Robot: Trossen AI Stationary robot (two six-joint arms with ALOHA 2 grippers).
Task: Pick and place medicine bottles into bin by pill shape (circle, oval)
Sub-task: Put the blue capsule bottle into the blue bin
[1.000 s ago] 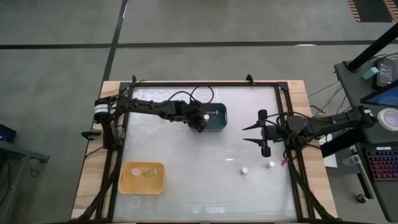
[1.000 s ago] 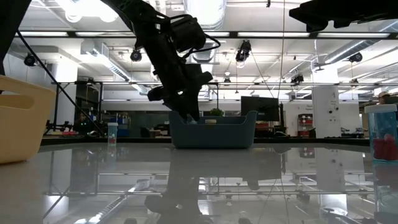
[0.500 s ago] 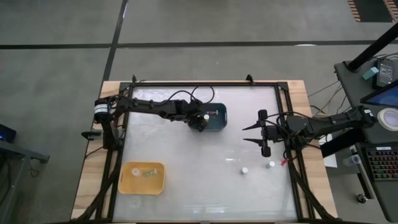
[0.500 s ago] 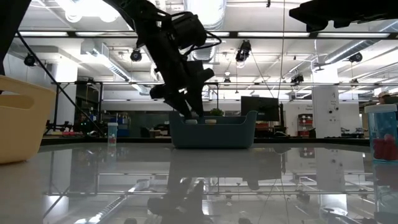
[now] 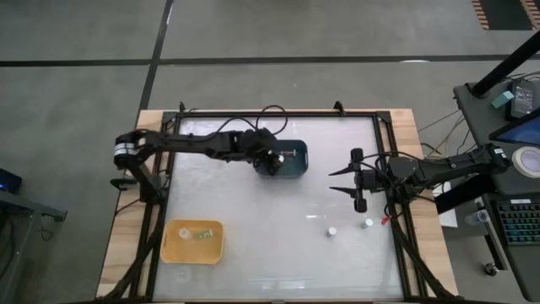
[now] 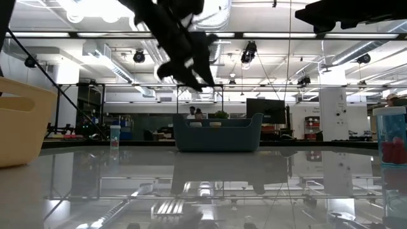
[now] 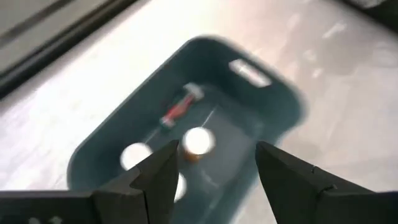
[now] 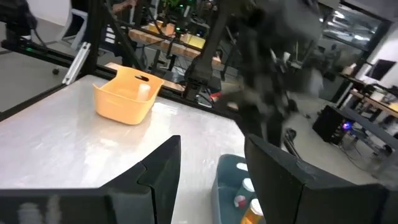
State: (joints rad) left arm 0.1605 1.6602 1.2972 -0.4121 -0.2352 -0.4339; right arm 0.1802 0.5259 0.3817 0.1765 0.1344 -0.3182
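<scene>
My left gripper (image 5: 270, 162) hangs open above the blue bin (image 5: 295, 161) at the table's far middle, clear of its rim in the low view (image 6: 202, 81). In the left wrist view the bin (image 7: 273, 93) holds several medicine bottles: a white-capped amber one (image 7: 197, 142), a white one (image 7: 135, 155) and a red one lying down (image 7: 177, 111). Two white-capped bottles (image 5: 332, 230) (image 5: 367, 224) stand on the table at the near right. My right gripper (image 5: 342, 181) waits open at the right, held level, above the table.
A yellow bin (image 5: 179, 245) with bottles in it sits at the near left. In the low view one bottle with red contents (image 6: 389, 137) stands close at the right and a small one (image 6: 114, 135) farther off at the left. The middle of the table is bare.
My left gripper has risen out of the blue bin, from fingertips down inside it to well above its rim. The bottles in the bin stay where they are. My right arm has kept still.
</scene>
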